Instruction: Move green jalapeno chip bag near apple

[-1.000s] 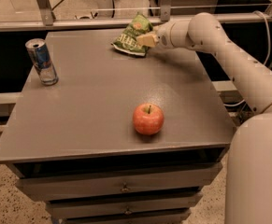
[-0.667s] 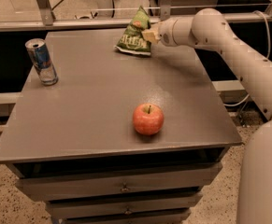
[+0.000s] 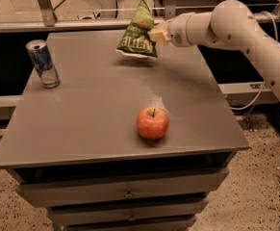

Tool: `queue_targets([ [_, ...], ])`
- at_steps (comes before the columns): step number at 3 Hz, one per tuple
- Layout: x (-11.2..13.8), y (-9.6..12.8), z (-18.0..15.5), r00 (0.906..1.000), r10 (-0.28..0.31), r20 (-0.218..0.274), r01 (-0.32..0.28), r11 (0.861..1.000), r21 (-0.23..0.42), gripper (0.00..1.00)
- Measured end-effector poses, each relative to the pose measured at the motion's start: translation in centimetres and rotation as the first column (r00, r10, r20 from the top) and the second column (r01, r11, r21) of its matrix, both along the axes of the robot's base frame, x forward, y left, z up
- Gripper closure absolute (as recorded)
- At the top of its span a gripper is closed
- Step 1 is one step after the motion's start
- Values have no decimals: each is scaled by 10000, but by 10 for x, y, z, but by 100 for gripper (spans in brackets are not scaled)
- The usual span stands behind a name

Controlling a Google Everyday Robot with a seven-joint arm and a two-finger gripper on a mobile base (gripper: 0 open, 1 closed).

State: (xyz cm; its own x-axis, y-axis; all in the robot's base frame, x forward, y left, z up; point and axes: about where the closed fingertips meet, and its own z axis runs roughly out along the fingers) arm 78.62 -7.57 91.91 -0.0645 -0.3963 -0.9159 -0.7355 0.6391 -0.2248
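Note:
The green jalapeno chip bag [image 3: 138, 31] hangs upright in the air above the far middle of the grey table [image 3: 96, 114], its lower edge just above the surface. My gripper [image 3: 155, 34] is shut on the bag's right edge, with the white arm reaching in from the right. The red-orange apple [image 3: 152, 122] sits on the table near the front, well in front of the bag and slightly to its right.
A blue-and-silver drink can [image 3: 43, 63] stands at the table's left side. Drawers [image 3: 125, 194] run under the tabletop. A metal railing [image 3: 82, 25] runs behind the far edge. The floor drops away on all sides of the table.
My gripper has lifted the chip bag off the table; the bag now hangs upright instead of lying crumpled at the far edge. The apple and can have not moved.

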Motion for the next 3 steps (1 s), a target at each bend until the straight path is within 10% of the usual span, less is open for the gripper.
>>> queue_targets([
  [3, -109, 1, 7, 9599, 2321, -1573, -2574, 9520, -1660, 100],
])
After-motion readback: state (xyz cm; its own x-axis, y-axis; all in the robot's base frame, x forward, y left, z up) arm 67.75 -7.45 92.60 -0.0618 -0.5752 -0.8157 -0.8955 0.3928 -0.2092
